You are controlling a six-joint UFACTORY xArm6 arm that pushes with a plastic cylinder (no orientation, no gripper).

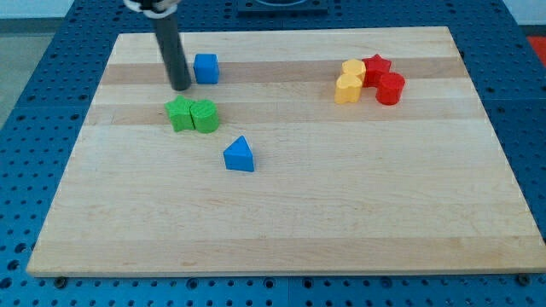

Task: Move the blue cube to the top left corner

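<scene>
Tip point(181, 87) sits just left of blue cube point(206, 68).

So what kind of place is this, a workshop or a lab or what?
Probably a robotics lab bench: a wooden board lies on a blue perforated table, small coloured blocks such as the blue cube sit on it, and my tip rests just left of that cube.

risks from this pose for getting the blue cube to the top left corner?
1. My tip sits at the view's left of the blue cube, on the corner side. Pushing from here would likely send it right, away from the goal.
2. The green blocks lie just below my tip; looping under the cube may knock them.
3. The cube is near the board's top edge; a steep upward push could slide it off.
</scene>
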